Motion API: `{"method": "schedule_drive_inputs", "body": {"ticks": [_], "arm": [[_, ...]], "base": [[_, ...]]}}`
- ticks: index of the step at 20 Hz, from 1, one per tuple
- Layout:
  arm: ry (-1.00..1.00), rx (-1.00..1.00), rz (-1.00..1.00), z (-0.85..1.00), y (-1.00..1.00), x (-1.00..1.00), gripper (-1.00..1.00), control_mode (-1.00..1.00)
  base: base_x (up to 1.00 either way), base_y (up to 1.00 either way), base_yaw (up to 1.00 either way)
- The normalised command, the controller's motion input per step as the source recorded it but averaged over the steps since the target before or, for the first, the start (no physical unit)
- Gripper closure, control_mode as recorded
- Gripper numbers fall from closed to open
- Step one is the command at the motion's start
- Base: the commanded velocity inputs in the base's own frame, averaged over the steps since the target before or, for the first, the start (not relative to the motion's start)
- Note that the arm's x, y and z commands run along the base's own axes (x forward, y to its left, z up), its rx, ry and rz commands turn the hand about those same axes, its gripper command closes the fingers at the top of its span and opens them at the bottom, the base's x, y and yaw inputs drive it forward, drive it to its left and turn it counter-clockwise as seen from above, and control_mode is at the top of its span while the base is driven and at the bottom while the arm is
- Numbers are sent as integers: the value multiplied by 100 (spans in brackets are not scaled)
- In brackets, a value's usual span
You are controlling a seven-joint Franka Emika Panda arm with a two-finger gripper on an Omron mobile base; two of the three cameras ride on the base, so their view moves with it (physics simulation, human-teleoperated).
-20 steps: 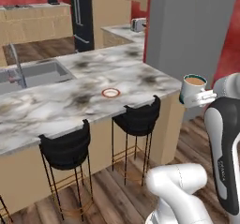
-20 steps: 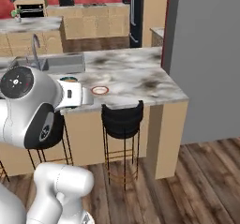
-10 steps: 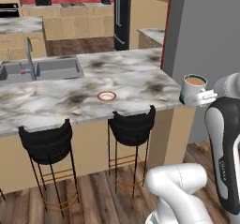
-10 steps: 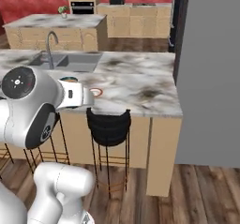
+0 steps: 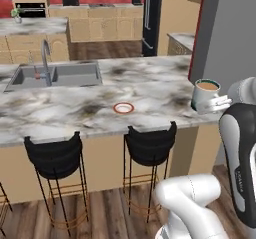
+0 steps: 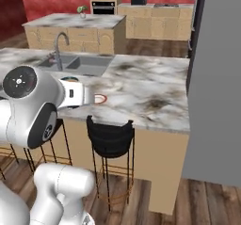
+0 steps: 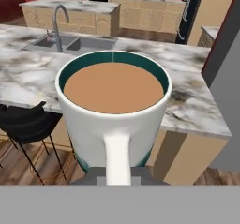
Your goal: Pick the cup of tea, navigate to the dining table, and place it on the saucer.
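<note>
Here the gripper's [image 5: 216,103] fingertips are hard to make out: in the hand view the white mug with a teal-green lower band and light brown tea [image 7: 114,120] covers them, its handle facing the camera. From the right base camera the arm's big round joint hides most of that mug [image 6: 70,80]; just its rim peeks above the wrist. The jaws stand pressed tight on the mug's handle side, holding it upright in the air [image 5: 205,95], in front of the near side of the long marble-topped dining counter with a tan wood base [image 5: 90,108]. The arm rises from low down, bends at the elbow, and carries the hand level at about counter height. The small round saucer with a white centre and orange-red rim [image 5: 123,107] lies bare on the marble, well apart from the mug, partly hidden behind the wrist in the right base view [image 6: 100,98]. Two black bar stools [image 5: 150,148] stand against the counter's near side.
</note>
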Motion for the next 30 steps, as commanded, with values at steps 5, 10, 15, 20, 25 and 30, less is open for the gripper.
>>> {"method": "schedule_drive_inputs", "body": {"ticks": [5, 10, 15, 20, 25, 30], "arm": [[0, 0, 0, 0, 0, 0, 100, 100], [0, 0, 0, 0, 0, 0, 100, 100], [0, 0, 0, 0, 0, 0, 100, 100], [0, 0, 0, 0, 0, 0, 100, 100], [0, 0, 0, 0, 0, 0, 100, 100], [0, 0, 0, 0, 0, 0, 100, 100]], "base": [[74, 20, -6], [100, 1, -20], [99, 21, -24], [43, 20, -7], [14, 8, -2], [0, 0, 0]]}}
